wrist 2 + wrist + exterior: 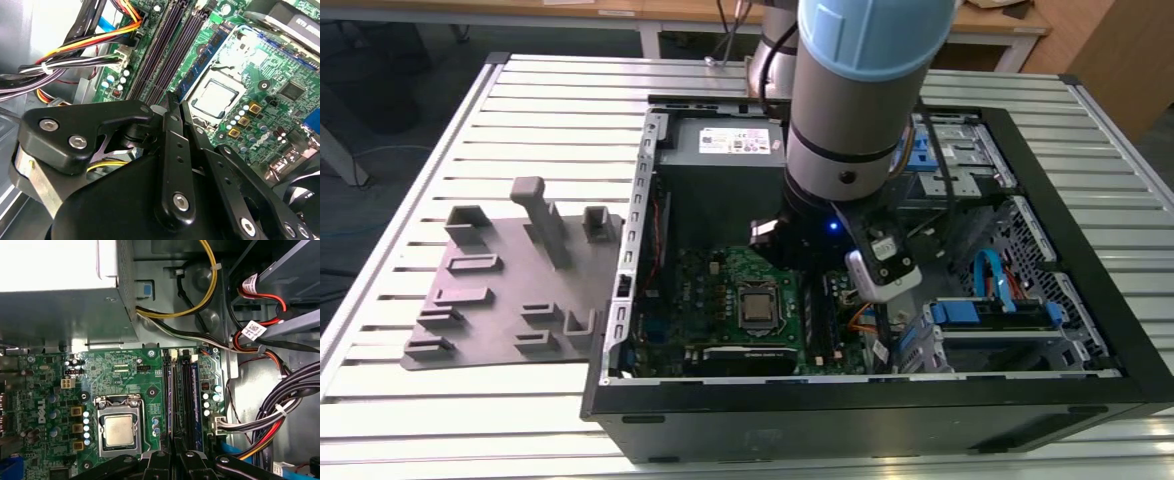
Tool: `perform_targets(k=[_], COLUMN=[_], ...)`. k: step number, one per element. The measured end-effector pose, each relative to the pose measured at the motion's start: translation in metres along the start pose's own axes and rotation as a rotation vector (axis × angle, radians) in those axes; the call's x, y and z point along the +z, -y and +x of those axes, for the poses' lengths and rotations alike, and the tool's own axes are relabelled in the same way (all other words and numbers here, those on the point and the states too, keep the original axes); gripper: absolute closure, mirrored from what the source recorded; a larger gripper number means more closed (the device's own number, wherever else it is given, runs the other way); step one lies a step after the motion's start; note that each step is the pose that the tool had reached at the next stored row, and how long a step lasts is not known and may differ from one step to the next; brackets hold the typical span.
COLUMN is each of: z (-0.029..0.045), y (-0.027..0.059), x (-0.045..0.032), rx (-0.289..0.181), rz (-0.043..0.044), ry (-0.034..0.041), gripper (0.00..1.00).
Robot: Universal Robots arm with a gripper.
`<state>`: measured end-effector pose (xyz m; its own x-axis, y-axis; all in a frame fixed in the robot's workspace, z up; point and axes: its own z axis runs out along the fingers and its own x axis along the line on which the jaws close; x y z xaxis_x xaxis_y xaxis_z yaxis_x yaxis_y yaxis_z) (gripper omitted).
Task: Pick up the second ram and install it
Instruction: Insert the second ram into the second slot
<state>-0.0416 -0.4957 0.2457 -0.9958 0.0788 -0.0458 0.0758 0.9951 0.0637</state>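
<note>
My gripper hangs inside the open computer case, low over the memory slots of the green motherboard. Its two thin fingers are pressed together with nothing visible between them. A dark blue ram stick stands on edge in the slot farthest from the square silver chip. Another narrow stick stands in the slot nearest that chip, just beside my fingertips. Which of the two is the second ram I cannot tell. In the exterior view the arm covers only the far ends of the slots.
Cable bundles lie close beside the slots. The power supply fills the case's far end, and drive bays sit at the exterior view's right. A grey tray with upright posts lies on the slatted table at the left.
</note>
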Motion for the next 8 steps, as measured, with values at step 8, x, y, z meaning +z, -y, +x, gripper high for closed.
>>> perform_targets(k=[8], z=[-0.0036], y=[0.0001], x=[0.0095], rx=[0.000], rz=[0.0006], ry=[-0.0001], gripper=[0.89])
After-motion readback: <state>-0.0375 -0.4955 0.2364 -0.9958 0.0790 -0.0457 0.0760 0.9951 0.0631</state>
